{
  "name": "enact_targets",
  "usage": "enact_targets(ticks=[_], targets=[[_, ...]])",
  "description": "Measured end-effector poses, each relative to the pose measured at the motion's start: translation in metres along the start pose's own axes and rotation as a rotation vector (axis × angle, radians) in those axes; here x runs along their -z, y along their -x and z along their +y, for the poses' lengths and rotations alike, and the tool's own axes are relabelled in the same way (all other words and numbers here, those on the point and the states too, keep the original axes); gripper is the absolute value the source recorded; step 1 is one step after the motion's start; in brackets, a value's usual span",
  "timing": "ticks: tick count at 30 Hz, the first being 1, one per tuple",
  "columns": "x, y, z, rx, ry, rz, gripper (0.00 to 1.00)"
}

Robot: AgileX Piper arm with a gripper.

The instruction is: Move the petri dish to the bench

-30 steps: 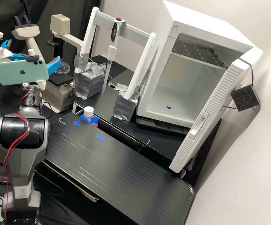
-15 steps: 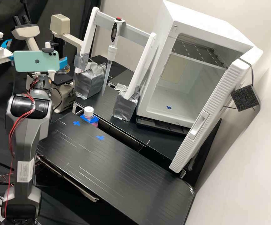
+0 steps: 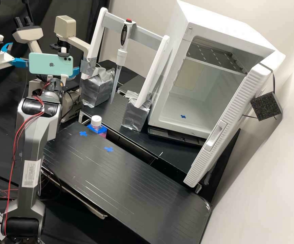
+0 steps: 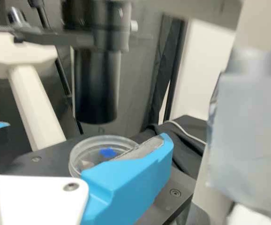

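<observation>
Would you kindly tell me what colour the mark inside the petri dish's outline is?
The mark within the petri dish is blue, clearest in the wrist view.

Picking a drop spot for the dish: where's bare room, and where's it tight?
Bare bench runs from the two blue crosses to the rounded corner by the white door. Crowded: the microscope stage, with the dish under a black cylinder.

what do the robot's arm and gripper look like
The arm is grey, with rounded black joint housings, loose red wires and a white label. Its wrist carries a mint-green phone. The chunky fingers are bright blue, with grey padding.
</observation>
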Motion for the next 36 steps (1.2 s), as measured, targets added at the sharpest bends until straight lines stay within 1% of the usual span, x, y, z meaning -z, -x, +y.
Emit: enact_targets(ticks=[3,7,8,10,12,15,17,22,25,28,31,35,36], targets=[[-0.005,-0.008,-0.003,0.007,0.021,-0.029,1.00],[-0.010,-0.018,-0.005,0.008,0.002,-0.065,1.00],[-0.011,-0.020,-0.005,0.009,0.005,-0.070,1.00],[-0.014,-0.023,-0.008,0.018,-0.005,-0.087,1.00],[-0.016,-0.026,-0.009,0.029,-0.004,-0.098,1.00],[-0.018,-0.028,-0.011,0.036,0.021,-0.106,1.00],[-0.019,-0.029,-0.013,0.037,0.030,-0.112,1.00],[-0.020,-0.031,-0.015,0.030,0.023,-0.123,1.00],[-0.018,-0.032,-0.015,0.033,0.024,-0.121,1.00],[-0.018,-0.032,-0.014,0.037,0.009,-0.130,1.00],[-0.017,-0.033,-0.013,0.044,0.002,-0.136,1.00],[-0.019,-0.036,-0.012,0.037,-0.030,-0.153,1.00],[-0.020,-0.037,-0.013,0.035,-0.042,-0.158,1.00]])
